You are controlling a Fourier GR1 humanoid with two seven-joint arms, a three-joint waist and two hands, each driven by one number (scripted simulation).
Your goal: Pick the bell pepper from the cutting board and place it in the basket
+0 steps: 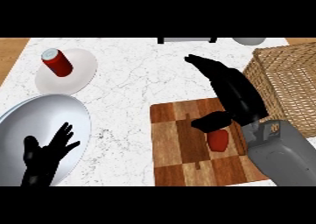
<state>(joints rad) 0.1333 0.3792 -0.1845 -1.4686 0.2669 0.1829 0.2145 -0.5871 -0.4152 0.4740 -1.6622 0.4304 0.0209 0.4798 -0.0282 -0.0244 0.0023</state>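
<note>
A small red bell pepper (218, 140) lies on the wooden cutting board (179, 144) near its middle. My right hand (236, 94) hangs over the board with its fingers stretched out toward the far side and its thumb just above the pepper; it holds nothing. To the right stands the woven basket (293, 83), beside the board's far right corner. Low at the left, my left hand (47, 154) rests open, fingers up, over a large grey plate (31, 118).
A red can (57, 62) lies on a white plate (79, 70) at the far left. At the counter's far edge are a dark-and-white object (186, 40) and a pale bowl (251, 41). Wooden floor shows past the counter's left edge.
</note>
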